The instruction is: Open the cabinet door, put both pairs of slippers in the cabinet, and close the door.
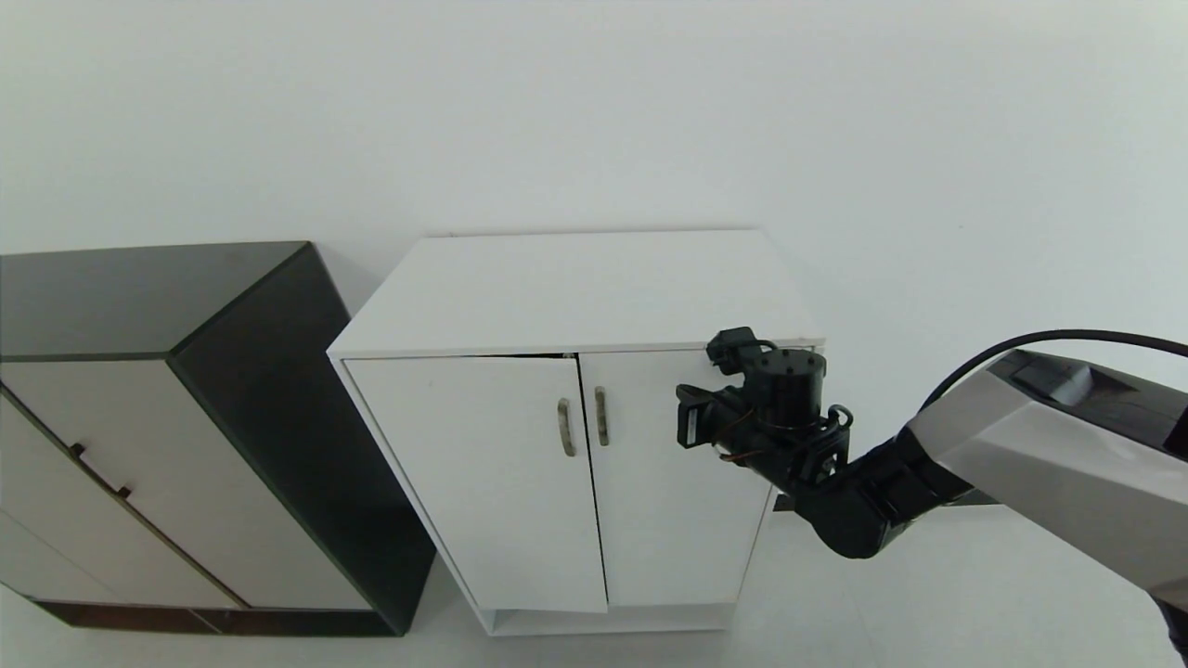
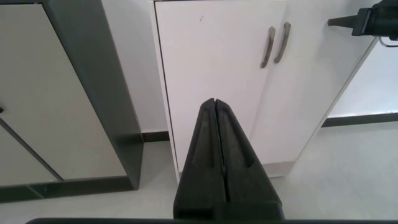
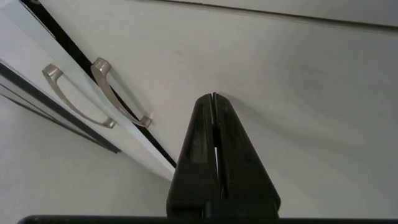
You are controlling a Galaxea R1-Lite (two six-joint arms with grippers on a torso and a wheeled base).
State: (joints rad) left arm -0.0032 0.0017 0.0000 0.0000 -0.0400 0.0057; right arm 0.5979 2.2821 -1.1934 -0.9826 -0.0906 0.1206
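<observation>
The white cabinet (image 1: 575, 288) is standing on a pale, smooth floor (image 1: 928, 594) with its back against a plain white wall (image 1: 594, 111). A dark cabinet (image 1: 260, 417) with light fronts is sitting just beside it on the robot's left. A dark skirting strip (image 2: 360, 119) is running along the foot of the wall.

The two doors are meeting at the middle, each with a metal handle: the left handle (image 1: 565, 427) and the right handle (image 1: 600, 416) are sitting side by side. The left door (image 1: 483, 464) seems to be standing slightly ajar, its lower edge hanging over the plinth, though the angle makes this hard to confirm.

The right gripper (image 3: 214, 98) is hovering close in front of the right door (image 1: 668, 520), jaws pressed together on nothing. The left gripper (image 2: 214, 102) is hanging farther back, facing the cabinet front, its jaws also together.
</observation>
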